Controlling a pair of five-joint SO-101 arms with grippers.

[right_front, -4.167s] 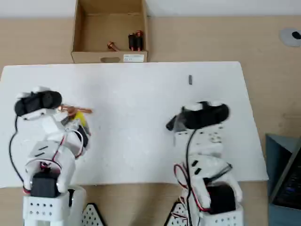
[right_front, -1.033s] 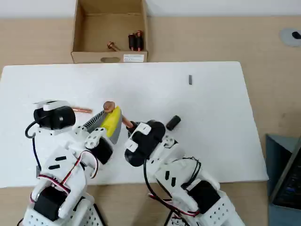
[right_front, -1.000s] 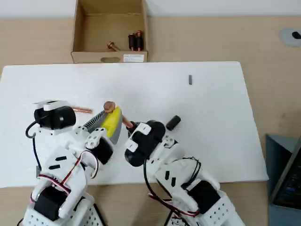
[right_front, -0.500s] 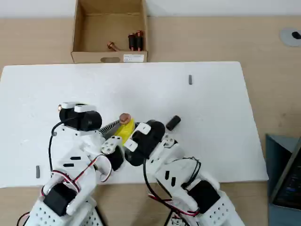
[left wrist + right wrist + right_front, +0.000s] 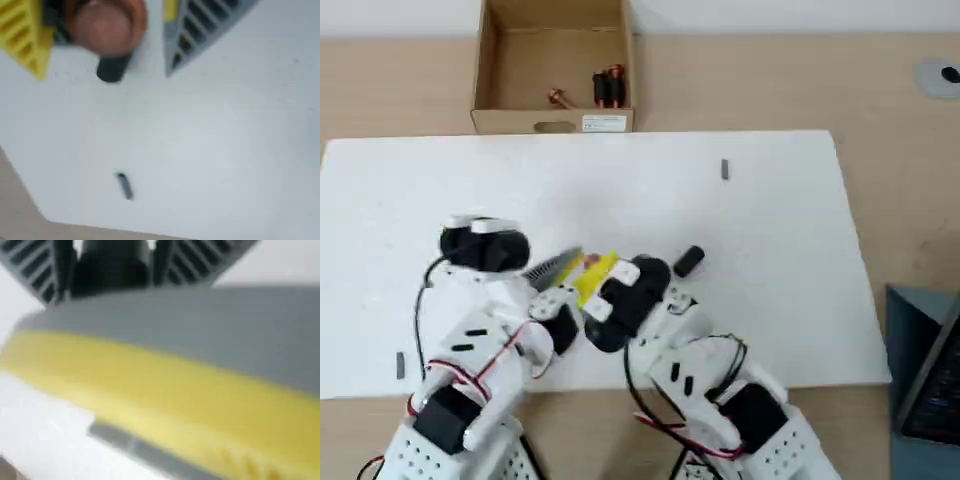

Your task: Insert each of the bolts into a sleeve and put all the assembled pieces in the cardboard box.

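My left gripper [image 5: 582, 267] is open around a copper bolt [image 5: 106, 25] at lower centre of the high view. It is hard against my right gripper [image 5: 114, 277], which grasps a black sleeve [image 5: 112, 260]. A second sleeve [image 5: 688, 260] lies just right of them on the white mat [image 5: 770, 220], and the cardboard box [image 5: 515, 120] with assembled pieces [image 5: 608, 88] sits at upper left.

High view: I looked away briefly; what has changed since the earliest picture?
The left gripper, carrying a bolt, moved along the white mat from its left side toward the middle. The right arm swung over from the right to meet it. The cardboard box, its contents, the loose black sleeve and the small grey piece stayed put.
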